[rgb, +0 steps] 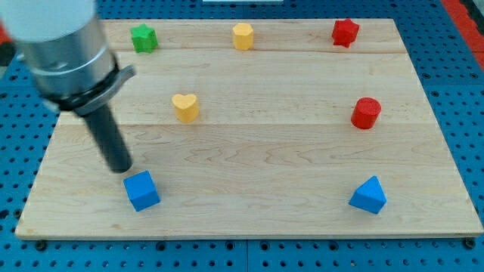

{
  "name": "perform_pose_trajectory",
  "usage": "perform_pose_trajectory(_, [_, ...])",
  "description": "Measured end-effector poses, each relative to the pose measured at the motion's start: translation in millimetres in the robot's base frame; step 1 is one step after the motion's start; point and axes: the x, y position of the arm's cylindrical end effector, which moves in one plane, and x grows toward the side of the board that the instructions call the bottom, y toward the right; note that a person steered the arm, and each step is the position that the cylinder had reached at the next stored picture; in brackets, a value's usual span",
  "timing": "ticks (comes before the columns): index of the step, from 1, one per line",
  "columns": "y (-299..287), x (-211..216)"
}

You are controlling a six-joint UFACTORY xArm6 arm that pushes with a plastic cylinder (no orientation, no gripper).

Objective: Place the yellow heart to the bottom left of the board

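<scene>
Yellow heart-shaped block (184, 106) sits on the pale wooden board (272, 151), left of centre, roughly mid-height. It's nowhere near the board's bottom-left corner.

My tip (121, 168) is down & to the view's left of the heart, well apart from it, not touching. The dark rod runs up from it toward the view's top left into a grey metal cylinder, w/ the upper part blurred. No jaws on this end effector, just the bare rod, so nothing is grasped.

Blue cube block (141, 190) is just below & slightly right of my tip, near it; can't tell if they touch.

Along the view's top edge: green star-like block (144, 38) at left, yellow hexagon-ish block (243, 35) mid, red star-like block (345, 32) at right. Red cylinder block (366, 112) on the right side at about the heart's height. Blue wedge-like block (368, 196) at bottom right.

Board lies on a blue perforated tabletop (454, 75).
</scene>
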Motion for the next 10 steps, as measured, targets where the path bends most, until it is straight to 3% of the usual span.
perform_pose_trajectory(1, [-5,20])
perform_pose_trajectory(2, [53,9])
perform_pose_trajectory(3, [69,0])
perform_pose_trajectory(8, [43,-6])
perform_pose_trajectory(10, [87,-48])
